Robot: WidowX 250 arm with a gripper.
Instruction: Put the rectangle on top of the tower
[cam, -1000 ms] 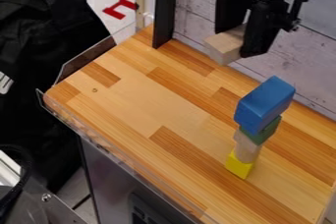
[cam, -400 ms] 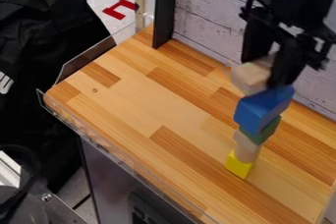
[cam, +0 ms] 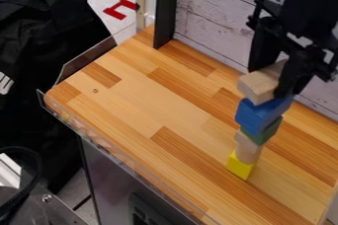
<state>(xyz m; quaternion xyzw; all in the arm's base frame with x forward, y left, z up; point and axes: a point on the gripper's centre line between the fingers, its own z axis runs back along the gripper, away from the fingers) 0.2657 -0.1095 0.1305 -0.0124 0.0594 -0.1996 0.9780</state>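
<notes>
Hanging downward, hand (cam: 271, 80) grips wooden block (cam: 256, 89), perhaps touching blue block (cam: 258, 116).

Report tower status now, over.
Gripper shut on wooden rectangle. Rectangle directly over blue block, contact unconfirmed. Stack below upright, yellow block at base. No obstruction seen.

The top block (cam: 256, 88) and tabletop (cam: 142, 98) look like smooth wood

The gripper (cam: 269, 79) holds a wooden block (cam: 258, 87) between its fingers at the top of the blue block (cam: 257, 116); whether they touch is unclear. Below come a green block (cam: 265, 132), a pale block (cam: 247, 150) and a yellow block (cam: 239, 166), standing on the counter (cam: 132, 103)
</notes>
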